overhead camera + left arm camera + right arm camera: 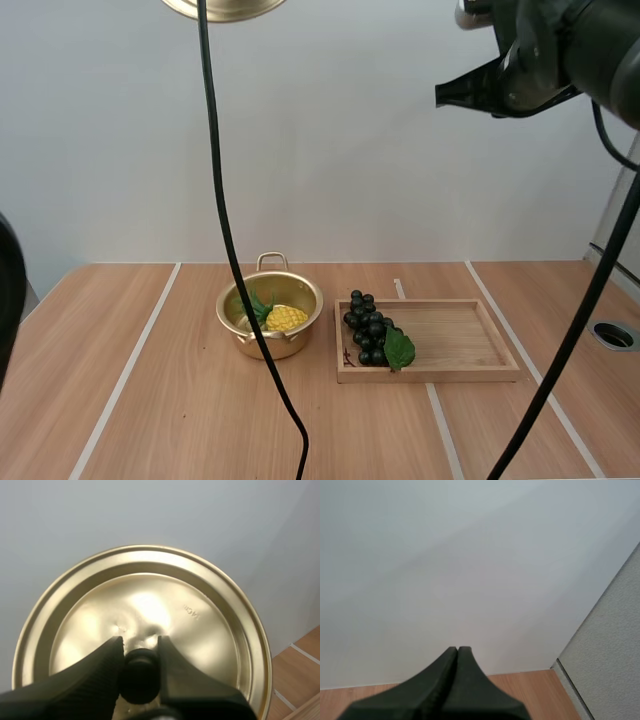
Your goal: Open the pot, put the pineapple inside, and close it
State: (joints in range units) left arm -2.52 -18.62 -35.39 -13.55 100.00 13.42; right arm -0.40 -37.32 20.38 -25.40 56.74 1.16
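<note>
A golden pot stands open on the table left of centre, with a yellow pineapple and its green leaves inside. The golden lid hangs high in the air; its edge shows far above the pot. My left gripper is shut on the lid's black knob, one finger on each side. My right gripper is raised high over the table's right half, and its fingers lie together as one dark wedge with nothing between them.
A wooden tray lies right of the pot, with a bunch of dark grapes and a green leaf at its left end. White lines cross the wooden table. A round hole sits near the right edge.
</note>
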